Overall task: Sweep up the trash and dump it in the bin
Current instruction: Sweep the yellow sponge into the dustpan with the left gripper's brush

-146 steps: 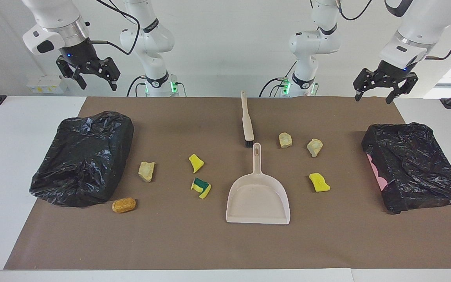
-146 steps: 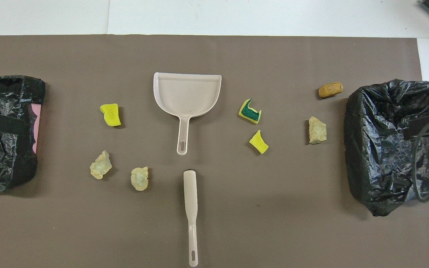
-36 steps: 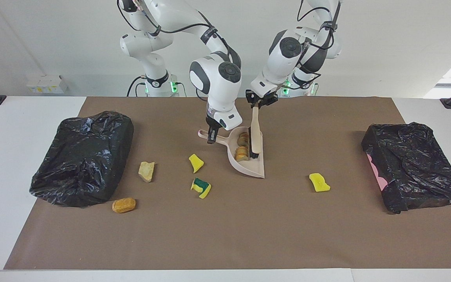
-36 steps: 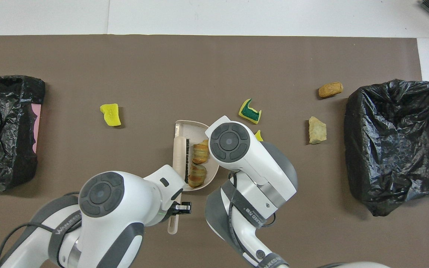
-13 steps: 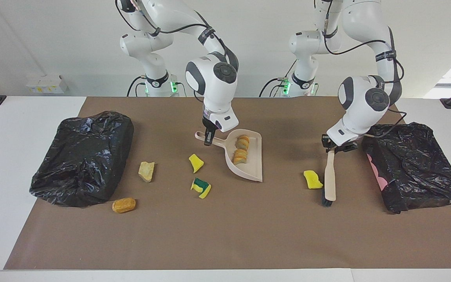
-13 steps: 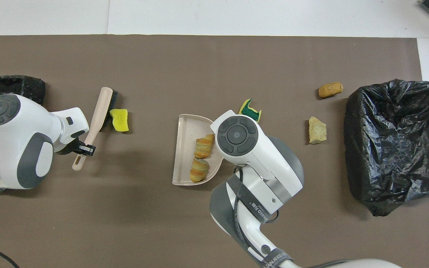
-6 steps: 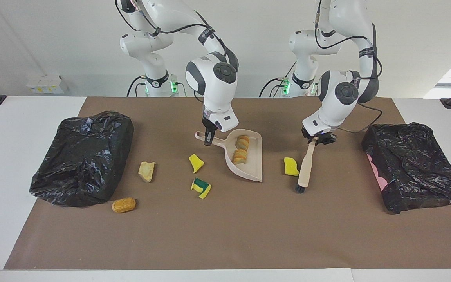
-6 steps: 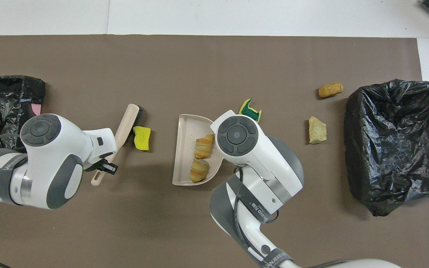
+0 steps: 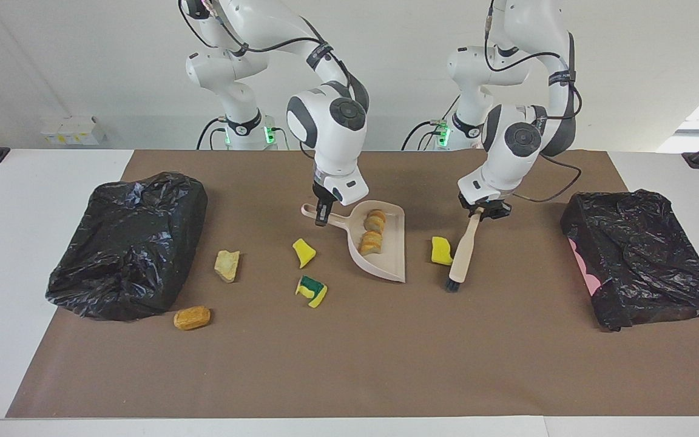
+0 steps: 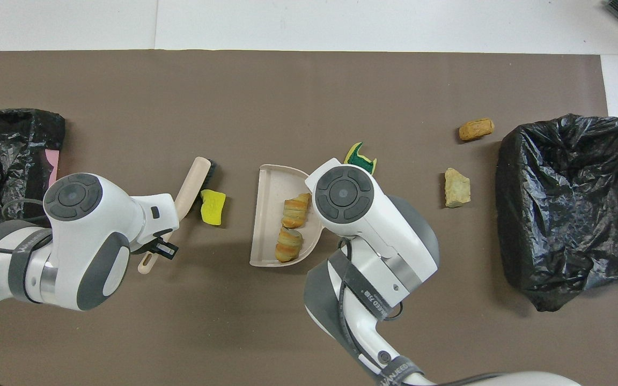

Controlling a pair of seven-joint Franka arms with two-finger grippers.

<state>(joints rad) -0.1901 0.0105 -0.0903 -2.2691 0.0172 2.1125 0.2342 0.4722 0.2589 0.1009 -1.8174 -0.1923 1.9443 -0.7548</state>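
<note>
Brown paper covers the table, and the things below run across the facing view from one end to the other. First sits a black bin bag at the right arm's end. Beside it lie a beige chunk and an orange-brown chunk. Next come a yellow chunk and a yellow-and-green chunk. The right gripper is pinched tight on the handle of the dustpan, which holds two chunks inside. Just beside the pan's open edge lies a bright yellow chunk. The brush touches it, and the left gripper is pinched tight on the brush handle. Last sits another black bin bag.

To do this step well, I think the brush should stay low and push the bright yellow chunk straight into the pan. The pan edge should stay flat on the paper so nothing slips under it.
</note>
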